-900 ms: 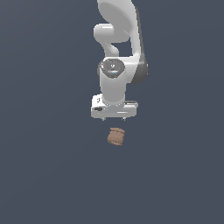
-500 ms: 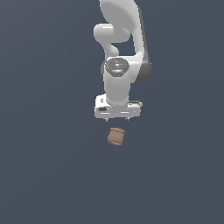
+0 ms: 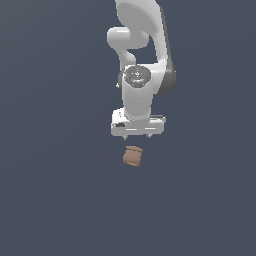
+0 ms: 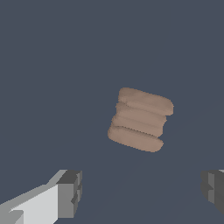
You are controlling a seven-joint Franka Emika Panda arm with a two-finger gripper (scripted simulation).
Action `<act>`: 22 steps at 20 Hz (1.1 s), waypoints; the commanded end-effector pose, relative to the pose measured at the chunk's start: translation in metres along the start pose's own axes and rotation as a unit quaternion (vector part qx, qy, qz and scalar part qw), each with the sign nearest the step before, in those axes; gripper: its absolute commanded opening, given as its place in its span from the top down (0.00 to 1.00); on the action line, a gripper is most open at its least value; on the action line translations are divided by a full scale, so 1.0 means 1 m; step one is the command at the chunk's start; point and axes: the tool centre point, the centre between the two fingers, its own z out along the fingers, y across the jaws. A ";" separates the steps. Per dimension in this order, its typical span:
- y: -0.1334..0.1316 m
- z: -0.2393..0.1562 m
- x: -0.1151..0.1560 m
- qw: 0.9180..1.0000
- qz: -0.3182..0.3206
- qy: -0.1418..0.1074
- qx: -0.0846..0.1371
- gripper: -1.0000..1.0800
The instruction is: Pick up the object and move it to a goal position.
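**End effector spread above the brown block**

In the exterior view we see the white arm (image 3: 142,60) reaching down from the top of the picture, with the end effector (image 3: 137,135) at its lower end. Just beneath it, apart from it, lies the object (image 3: 132,156), a small brown block with rounded edges, resting on the flat dark grey-blue tabletop (image 3: 55,190). The block is narrower than the white body of the end effector and sits a little toward the exterior view's left of its middle. From here we cannot tell how the fingers stand.

In the wrist view we see the object (image 4: 140,119) clear of both fingers, with nothing touching it. It is built of four rounded ridges stacked side by side; the ridges run along its long axis, which lies slightly tilted against the line that joins the two fingertips. One grey finger pad (image 4: 70,194) on its white finger shows at one edge and the other pad at the opposite edge, well apart. The end effector (image 4: 142,190) is spread wide and holds nothing.
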 end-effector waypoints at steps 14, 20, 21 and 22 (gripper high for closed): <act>0.014 0.043 0.025 0.994 0.107 0.017 -0.018 0.04; 0.018 0.055 0.032 0.990 0.134 0.023 -0.024 0.04; 0.018 0.056 0.032 0.990 0.136 0.023 -0.024 0.04; 0.019 0.056 0.032 0.990 0.138 0.024 -0.024 0.04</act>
